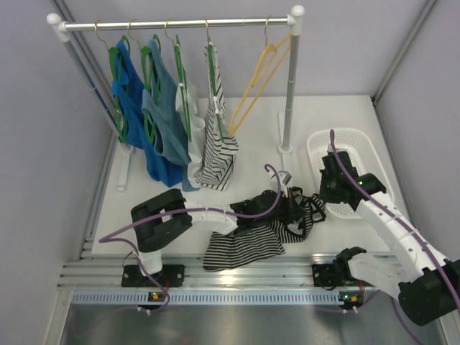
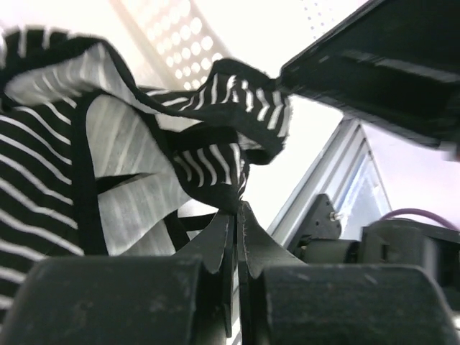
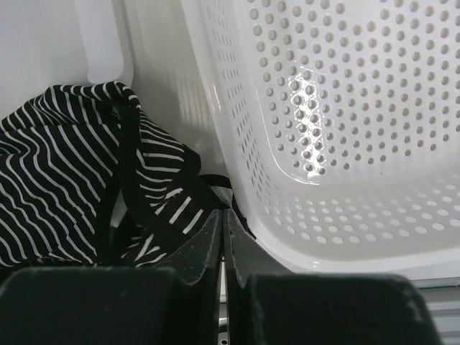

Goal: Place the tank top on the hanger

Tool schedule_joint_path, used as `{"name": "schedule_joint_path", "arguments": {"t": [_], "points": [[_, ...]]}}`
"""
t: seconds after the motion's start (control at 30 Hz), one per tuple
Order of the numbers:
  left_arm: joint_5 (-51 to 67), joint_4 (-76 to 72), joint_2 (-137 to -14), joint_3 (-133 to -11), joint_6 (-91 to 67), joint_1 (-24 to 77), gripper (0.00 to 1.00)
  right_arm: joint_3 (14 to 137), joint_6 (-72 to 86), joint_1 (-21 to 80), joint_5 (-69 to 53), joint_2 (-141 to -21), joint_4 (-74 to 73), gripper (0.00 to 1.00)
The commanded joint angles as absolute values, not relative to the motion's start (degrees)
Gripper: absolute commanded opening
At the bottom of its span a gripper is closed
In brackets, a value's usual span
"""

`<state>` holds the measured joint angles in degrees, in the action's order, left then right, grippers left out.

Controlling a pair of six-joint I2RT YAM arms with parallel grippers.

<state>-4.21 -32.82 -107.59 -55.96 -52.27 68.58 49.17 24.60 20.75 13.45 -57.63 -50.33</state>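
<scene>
Pinching the tank top (image 1: pixel 244 243) at two spots, low centre of the top view; hanger (image 1: pixel 257 80) hangs on the rail (image 1: pixel 180 24) up top.
Left gripper (image 2: pixel 237 212) clenched on fabric, right gripper (image 3: pixel 223 215) looks clamped on the strap edge by the basket (image 3: pixel 345 144), probably to spread an opening; long axis runs lower left to upper right, straps toward the basket.

A robot lab cell: grey partition walls (image 1: pixel 43 144), aluminium rail frame (image 1: pixel 244 274), a clothes rack (image 1: pixel 180 24) on a white table (image 1: pixel 330 115)
</scene>
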Motion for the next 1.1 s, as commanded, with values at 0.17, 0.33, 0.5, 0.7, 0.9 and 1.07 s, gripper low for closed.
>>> {"name": "schedule_joint_path", "arguments": {"t": [0.17,0.33,0.5,0.7,0.9,1.07], "points": [[-7.47,-30.06,-96.07,-51.77,-47.29,67.5,0.0,51.77,23.56,19.78,12.39,-56.08,-50.98,0.33],[-9.22,-27.26,-91.41,-49.75,-46.32,67.32,0.0,51.94,22.94,19.78,10.21,-55.28,-51.06,0.49],[-9.93,-23.65,-85.19,-46.41,-45.44,66.62,0.0,52.64,21.36,19.86,6.86,-55.28,-50.8,0.49],[-15.02,-13.75,-72.7,-41.66,-43.86,66.18,0.0,53.88,18.64,20.57,4.48,-56.34,-50.8,0.49],[-16.0,-2.21,-60.48,-40.34,-41.31,62.67,0.0,55.19,17.75,22.5,1.93,-57.39,-50.71,0.49],[-13.98,9.65,-52.32,-40.61,-39.11,57.14,0.0,55.9,19.24,26.53,2.99,-58.62,-50.71,0.49]]}}
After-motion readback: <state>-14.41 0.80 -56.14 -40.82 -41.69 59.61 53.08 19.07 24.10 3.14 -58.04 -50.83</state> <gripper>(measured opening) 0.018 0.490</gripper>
